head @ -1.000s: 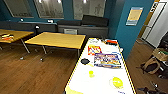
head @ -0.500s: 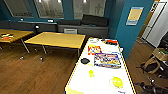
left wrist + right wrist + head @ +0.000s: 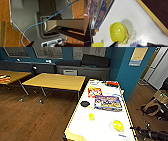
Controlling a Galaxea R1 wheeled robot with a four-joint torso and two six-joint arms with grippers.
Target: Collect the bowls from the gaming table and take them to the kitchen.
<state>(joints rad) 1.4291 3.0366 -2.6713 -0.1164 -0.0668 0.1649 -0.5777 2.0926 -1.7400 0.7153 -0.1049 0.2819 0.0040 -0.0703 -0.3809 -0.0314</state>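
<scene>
Bowls on the gaming table (image 3: 100, 129), a long white-topped table with a yellow edge, seen from its near end. The black bowl (image 3: 85, 103) sits close to the table's left edge, just beside the big board game box (image 3: 108, 102). A yellow perforated strainer stands near the table's near right corner; the right wrist view shows this strainer (image 3: 118, 32) from above on the white top, next to a printed logo. A small yellow cup (image 3: 91, 116) stands near the middle of the near end. A second, smaller box (image 3: 94, 92) lies farther up the table.

Handling, as judged: the bowls look small, light and rigid; the clear ones are probably slippery and could crack or slide on the glossy top. The rim is the likeliest place to pinch, one finger inside and one outside.

Right arm (image 3: 150, 134) reaches in beside the table's near right corner; whether its fingers are spread or closed cannot be told. The left gripper's state likewise cannot be told.
</scene>
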